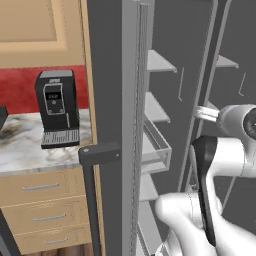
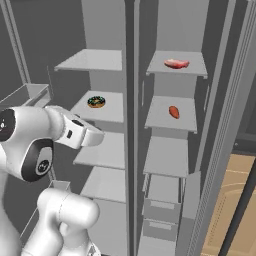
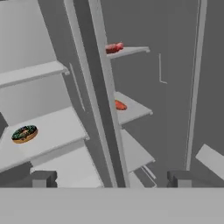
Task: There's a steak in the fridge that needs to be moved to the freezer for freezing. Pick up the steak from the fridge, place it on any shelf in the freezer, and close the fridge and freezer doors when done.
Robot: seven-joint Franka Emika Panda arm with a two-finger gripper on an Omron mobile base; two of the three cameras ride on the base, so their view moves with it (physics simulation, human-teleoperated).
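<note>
Steak [image 3: 114, 47] lies above, beyond the open claw [image 3: 111, 178] (apart).

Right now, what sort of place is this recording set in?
A simulated home kitchen, most likely. A coffee machine stands on a marble counter above wooden drawers, and a tall fridge-freezer stands open, with a steak and a doughnut on its shelves.

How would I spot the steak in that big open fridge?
Look at the tall grey unit with both doors open, and take the compartment right of its centre divider. The steak lies on the top shelf: a flat pinkish-red slab, paler than the small rounder orange-red item one shelf below.
</note>
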